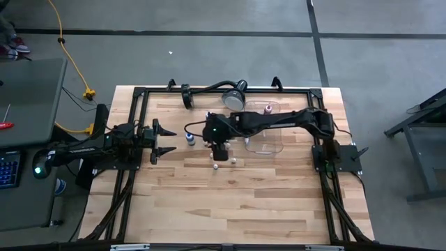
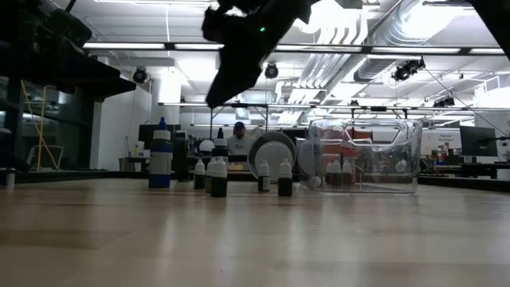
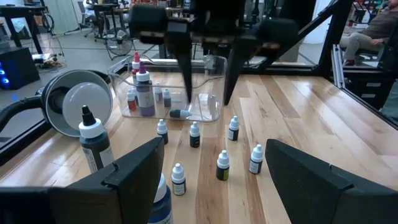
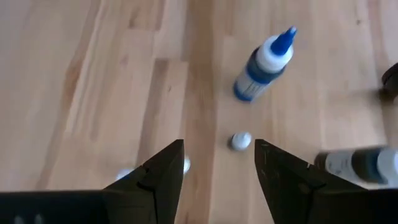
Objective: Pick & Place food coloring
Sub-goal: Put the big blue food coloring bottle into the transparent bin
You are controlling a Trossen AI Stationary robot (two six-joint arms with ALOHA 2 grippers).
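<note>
Nearest in the low view, several small food coloring bottles (image 2: 217,177) are seen standing loose on the table (image 1: 230,202), not yet collected. Above them the right gripper (image 4: 217,163) is held spread and empty. Farther back, a few bottles are already lodged in the clear tray (image 2: 362,155). The left gripper (image 1: 166,140) is parked partly open at the table's left.

bench (image 1: 230,202): carrying everything | tray (image 1: 268,143): sitting toward the back, right of centre, holding some bottles | lamp head (image 1: 235,97): lying behind the tray's left end | food coloring (image 3: 224,167): standing loose, left of the tray | taller bottle (image 2: 161,155): standing leftmost
</note>
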